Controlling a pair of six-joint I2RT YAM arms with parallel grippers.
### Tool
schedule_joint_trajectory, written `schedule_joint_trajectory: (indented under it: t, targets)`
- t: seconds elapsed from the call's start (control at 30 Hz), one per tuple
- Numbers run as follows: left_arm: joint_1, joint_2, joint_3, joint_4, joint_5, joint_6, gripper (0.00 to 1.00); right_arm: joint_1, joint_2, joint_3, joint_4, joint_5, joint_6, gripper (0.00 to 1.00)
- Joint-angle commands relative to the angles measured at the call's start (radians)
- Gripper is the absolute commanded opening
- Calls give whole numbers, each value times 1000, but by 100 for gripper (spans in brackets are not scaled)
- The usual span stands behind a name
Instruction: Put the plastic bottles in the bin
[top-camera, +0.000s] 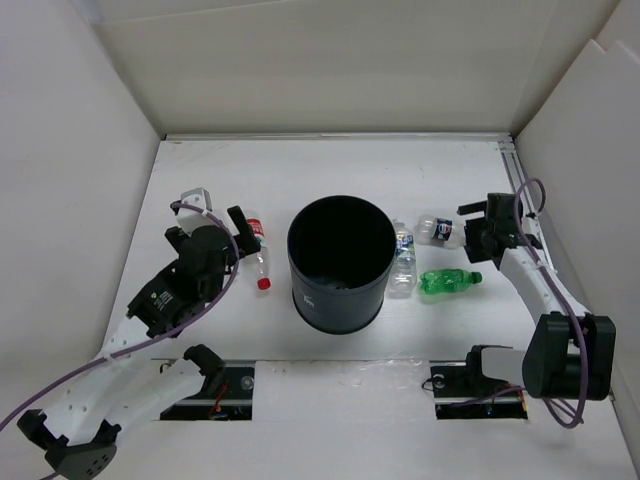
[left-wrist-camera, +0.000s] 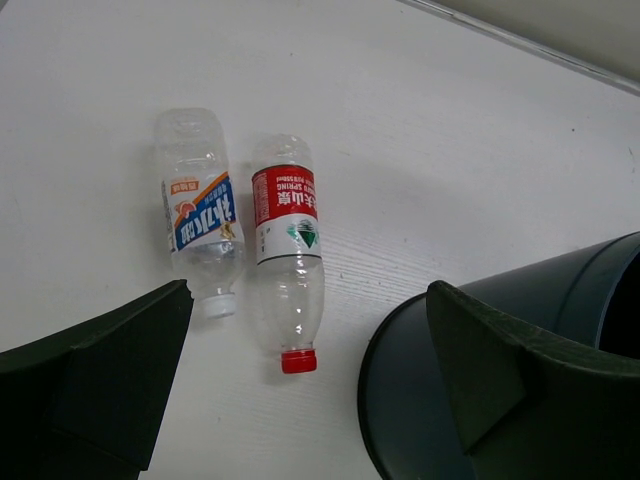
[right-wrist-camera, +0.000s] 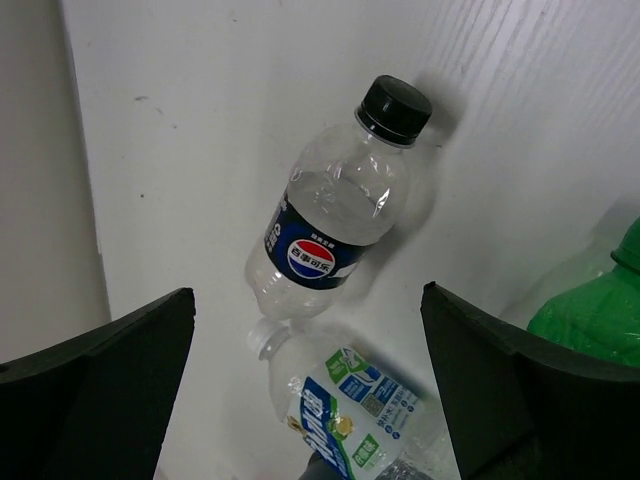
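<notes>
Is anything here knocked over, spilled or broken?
Nothing spilled or broken. The red-capped bottle and blue-labelled bottle lie on their sides left of the upright bin; the green bottle, black-capped bottle and white-labelled bottle lie right of it. All capped.

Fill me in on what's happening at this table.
The job is putting plastic bottles in the black bin. None is held yet. The left gripper hangs open over the red-capped bottle, and the right gripper hangs open over the black-capped bottle. The green bottle lies untouched nearby.
</notes>
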Motion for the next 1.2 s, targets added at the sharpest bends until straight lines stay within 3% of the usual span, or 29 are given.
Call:
schedule_joint_trajectory:
  t: [0.0,0.33,0.6,0.8,0.87,0.97,1.07,1.17]
  targets:
    - [3,8,-2,44,19,23,100,-13,1,-23,128,-13,108,97]
    - [3,-3,-2,44,28,32,100,-58,191,-5,182,-91,122,97]
    - [3,-3,-2,44,37,32,100,-67,318,113,191,-79,99,96]
    - [3,-3,-11,44,37,32,100,-76,499,227,111,-115,47,95]
    - [3,-3,-11,44,37,32,100,-76,574,288,61,-155,3,89]
    - [3,-3,-11,44,37,32,100,-86,617,297,80,-201,-36,72]
    - [3,-13,-11,44,37,32,100,-86,617,288,90,-201,-71,68]
    - [3,-13,-11,44,37,32,100,-96,642,334,32,-201,-126,32]
